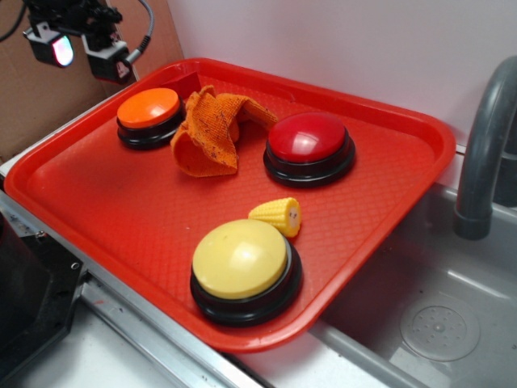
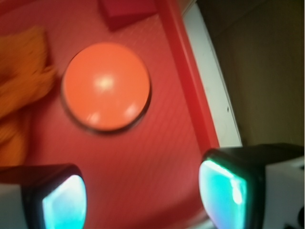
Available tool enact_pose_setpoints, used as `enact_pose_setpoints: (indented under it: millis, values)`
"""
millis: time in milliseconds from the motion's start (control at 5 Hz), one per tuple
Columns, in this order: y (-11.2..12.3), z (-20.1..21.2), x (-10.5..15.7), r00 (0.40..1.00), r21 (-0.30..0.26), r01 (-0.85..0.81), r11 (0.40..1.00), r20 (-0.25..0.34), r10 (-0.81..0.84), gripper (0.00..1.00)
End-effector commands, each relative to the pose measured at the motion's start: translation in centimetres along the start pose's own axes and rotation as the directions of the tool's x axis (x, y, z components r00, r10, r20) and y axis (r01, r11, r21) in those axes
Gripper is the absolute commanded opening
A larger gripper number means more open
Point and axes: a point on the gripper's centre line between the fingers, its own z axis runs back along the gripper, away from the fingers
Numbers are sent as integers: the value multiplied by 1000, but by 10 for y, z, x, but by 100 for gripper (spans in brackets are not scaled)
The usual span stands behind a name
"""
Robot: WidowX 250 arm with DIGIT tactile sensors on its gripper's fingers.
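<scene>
My gripper (image 1: pixel 85 50) hangs open above the far left corner of the red tray (image 1: pixel 105 186), with nothing between its fingers. In the wrist view the gripper (image 2: pixel 143 198) shows two glowing pads (image 2: pixel 224 195) spread wide over bare tray floor. Nearest to it is the orange dome button (image 1: pixel 149 115) on a black base, seen from above as an orange disc (image 2: pixel 106 86) ahead of the jaws. A crumpled orange cloth (image 1: pixel 212 132) lies beside that button; its edge (image 2: pixel 21 90) shows at the left of the wrist view.
A red dome button (image 1: pixel 309 146) sits at the tray's back right, a yellow dome button (image 1: pixel 243 268) at the front, and a small toy corn cob (image 1: pixel 277 214) between them. A grey sink basin (image 1: pixel 436 315) and faucet (image 1: pixel 485 145) lie to the right. Brown cardboard (image 1: pixel 32 97) stands behind left.
</scene>
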Motion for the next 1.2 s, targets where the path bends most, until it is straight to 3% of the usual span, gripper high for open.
enact_pose_setpoints:
  millis: [0, 600, 800, 1000]
  values:
    - [-1, -36, 22, 975, -85, 133, 988, 191, -114, 100]
    - [-1, -36, 22, 975, -85, 133, 988, 191, -114, 100]
    - [-13, -34, 51, 959, -74, 191, 979, 226, -170, 100]
    - [-20, -48, 63, 959, -144, 229, 963, 202, -198, 100]
